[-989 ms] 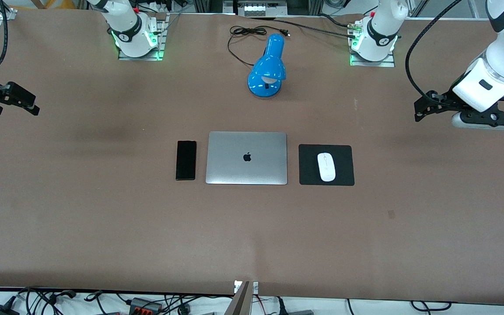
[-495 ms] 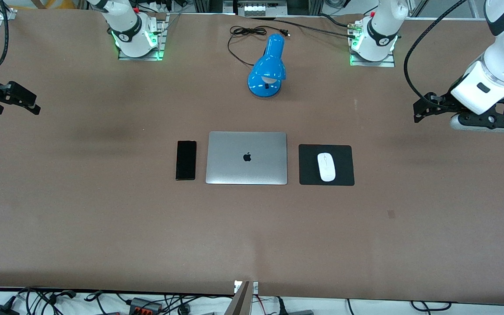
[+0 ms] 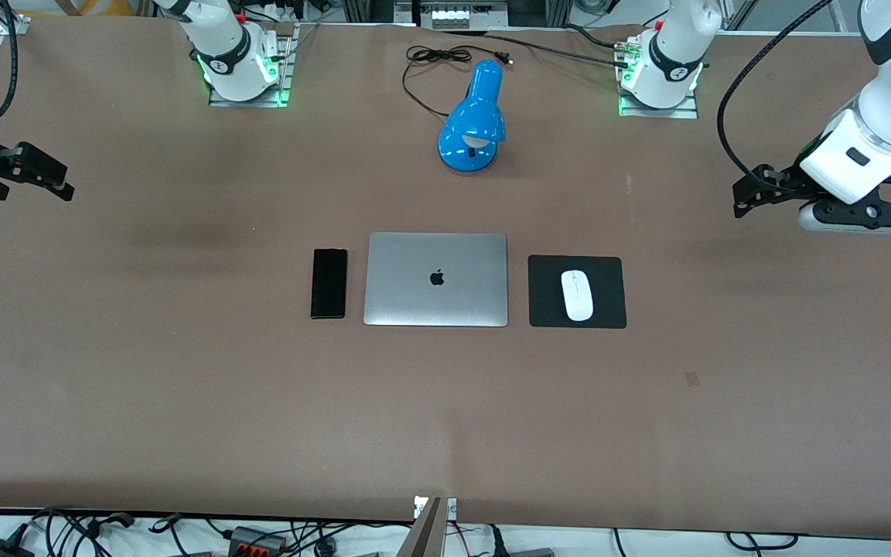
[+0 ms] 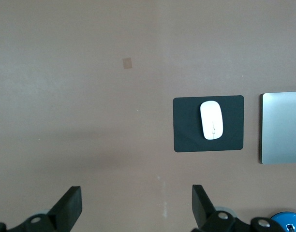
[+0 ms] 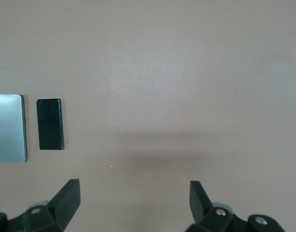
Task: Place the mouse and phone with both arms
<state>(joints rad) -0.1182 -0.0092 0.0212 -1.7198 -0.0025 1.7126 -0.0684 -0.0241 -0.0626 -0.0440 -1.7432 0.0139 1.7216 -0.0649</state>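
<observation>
The white mouse lies on a square black mat beside the closed silver laptop, toward the left arm's end; it also shows in the left wrist view. The black phone lies flat beside the laptop toward the right arm's end, and shows in the right wrist view. My left gripper is open and empty, up over bare table at the left arm's end. My right gripper is open and empty, up over bare table at the right arm's end.
A blue desk lamp with a black cord lies farther from the front camera than the laptop, between the two arm bases. The brown table spreads wide nearer to the camera. Cables hang below its front edge.
The left gripper has shifted very slightly over the table's end. The right gripper has barely moved. Mouse, phone and laptop lie as before.
</observation>
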